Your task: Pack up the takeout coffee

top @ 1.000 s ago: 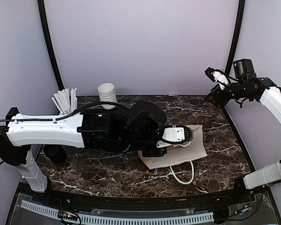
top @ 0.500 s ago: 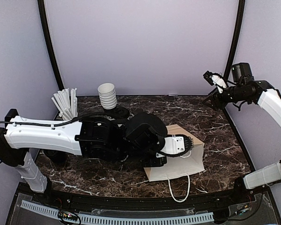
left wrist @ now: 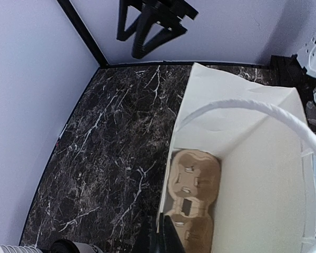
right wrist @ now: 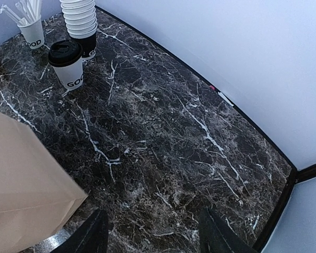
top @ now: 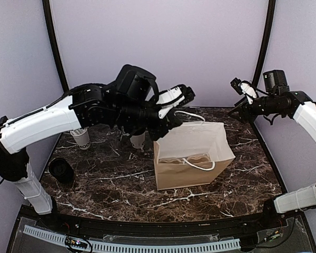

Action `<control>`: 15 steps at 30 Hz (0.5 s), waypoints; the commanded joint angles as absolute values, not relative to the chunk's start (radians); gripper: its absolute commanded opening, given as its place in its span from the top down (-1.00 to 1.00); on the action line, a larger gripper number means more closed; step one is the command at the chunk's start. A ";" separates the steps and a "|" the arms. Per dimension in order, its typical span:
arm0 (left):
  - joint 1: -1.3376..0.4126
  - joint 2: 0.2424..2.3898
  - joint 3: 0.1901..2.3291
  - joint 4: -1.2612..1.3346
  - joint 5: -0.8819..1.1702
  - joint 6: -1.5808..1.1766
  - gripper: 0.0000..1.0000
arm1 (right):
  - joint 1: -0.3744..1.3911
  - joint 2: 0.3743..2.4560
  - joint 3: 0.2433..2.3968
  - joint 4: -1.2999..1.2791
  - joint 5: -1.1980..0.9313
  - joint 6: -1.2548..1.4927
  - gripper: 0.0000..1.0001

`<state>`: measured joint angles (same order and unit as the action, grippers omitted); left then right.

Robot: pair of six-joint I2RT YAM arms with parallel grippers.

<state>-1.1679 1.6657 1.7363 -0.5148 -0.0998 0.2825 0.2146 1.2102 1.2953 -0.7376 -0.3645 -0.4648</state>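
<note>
Where the left arm reaches over the counter [top: 110, 184], the left pincer [left wrist: 158, 235] sits at the rim of the brown paper bag [top: 192, 158]. Its fingers are drawn nearly together with the bag's edge nipped between them. The bag stands upright near the middle of the counter, mouth open upward. Seen from the left wrist, a cardboard cup carrier [left wrist: 192, 184] lies flat on the bag's bottom. A white rope handle [left wrist: 253, 108] arcs across the opening close to the lens. A second white handle [top: 200, 164] hangs down the bag's near face.

At the far right, the right pincer [right wrist: 152, 215] is held high off the counter, well apart from the bag. Its fingers are spread wide with nothing between them.

As to the takeout coffee [right wrist: 67, 66], one white cup with a black lid stands upright on the counter outside the bag. It is toward the far left, just beside the stack of lidless cups [right wrist: 80, 18]. From above, its upper part is hidden under the left arm. A further black lid shows at the foot of that stack; whether the stack rests on it cannot be told. The cup of white sticks [right wrist: 31, 29] stands beyond, near the back left corner.
</note>
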 commanded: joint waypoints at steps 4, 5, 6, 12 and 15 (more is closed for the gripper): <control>-1.051 1.718 1.973 -0.691 0.201 0.146 1.00 | 0.209 1.193 1.287 -0.722 -0.377 -0.454 -0.20; -1.033 1.731 1.995 -0.708 0.226 0.137 1.00 | 0.209 1.194 1.285 -0.720 -0.377 -0.454 -0.20; -1.024 1.755 2.002 -0.711 0.239 0.135 1.00 | 0.209 1.197 1.282 -0.717 -0.378 -0.453 -0.20; -0.946 1.844 2.039 -0.681 0.380 0.126 1.00 | 0.209 1.209 1.269 -0.707 -0.375 -0.451 -0.19; -0.916 1.904 2.093 -0.691 0.436 0.122 1.00 | 0.209 1.210 1.266 -0.706 -0.364 -0.453 -0.19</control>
<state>-0.9539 1.8568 2.0266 -0.6586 0.3073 0.1444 0.2142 1.2083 1.2743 -0.7376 -0.3664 -0.4637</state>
